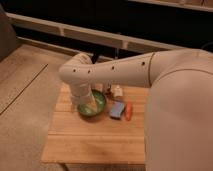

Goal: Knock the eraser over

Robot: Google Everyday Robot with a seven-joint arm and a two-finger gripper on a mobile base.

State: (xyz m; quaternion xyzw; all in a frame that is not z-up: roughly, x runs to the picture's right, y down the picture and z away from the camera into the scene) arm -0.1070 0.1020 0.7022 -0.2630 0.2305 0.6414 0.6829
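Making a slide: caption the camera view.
End effector hangs over the green bowl on a wooden table, a blue item and an orange item alongside.

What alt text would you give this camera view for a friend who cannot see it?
A white robot arm reaches over a small wooden table, its gripper lowered at a green bowl. On the picture's right of the bowl lie a blue block and an orange object, with a small white item behind them.
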